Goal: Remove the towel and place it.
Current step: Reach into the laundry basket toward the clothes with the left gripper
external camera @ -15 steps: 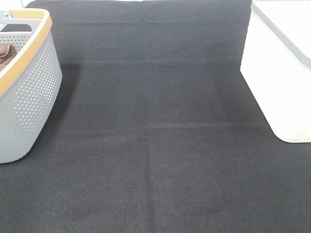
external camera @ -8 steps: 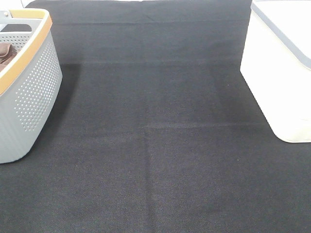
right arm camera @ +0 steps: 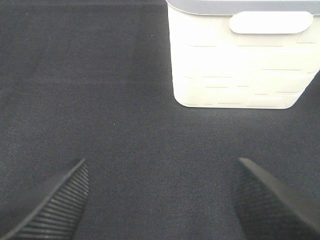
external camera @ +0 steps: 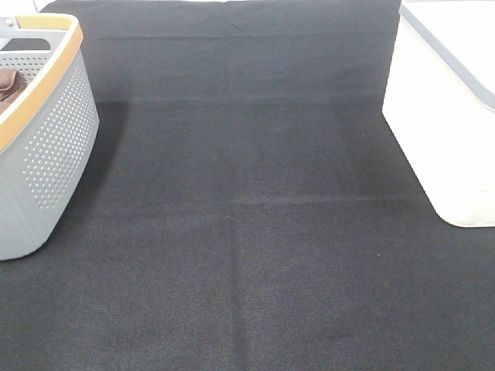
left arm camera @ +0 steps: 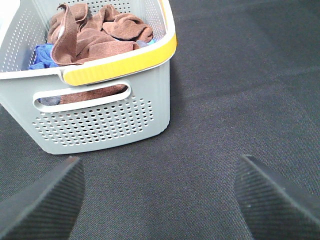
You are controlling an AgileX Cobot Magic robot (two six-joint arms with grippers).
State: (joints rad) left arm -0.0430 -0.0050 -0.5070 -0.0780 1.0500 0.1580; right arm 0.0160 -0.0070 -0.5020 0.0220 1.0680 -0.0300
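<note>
The brown towel (left arm camera: 87, 42) lies crumpled in the grey basket (left arm camera: 105, 120) with the yellow rim, draped over a blue cloth (left arm camera: 42, 55). In the exterior high view only a corner of brown towel (external camera: 9, 83) shows inside the basket (external camera: 54, 147) at the far left. My left gripper (left arm camera: 160, 172) hovers over the dark mat a little in front of the basket, open and empty. Over the mat, short of the white bin (right arm camera: 245, 65), my right gripper (right arm camera: 161, 172) stands open with nothing in it. Neither gripper shows in the exterior high view.
A second bunched brown cloth (left arm camera: 127, 25) sits at the basket's far side. The white bin (external camera: 448, 116) with a grey rim stands at the right edge of the black mat (external camera: 247, 232).
</note>
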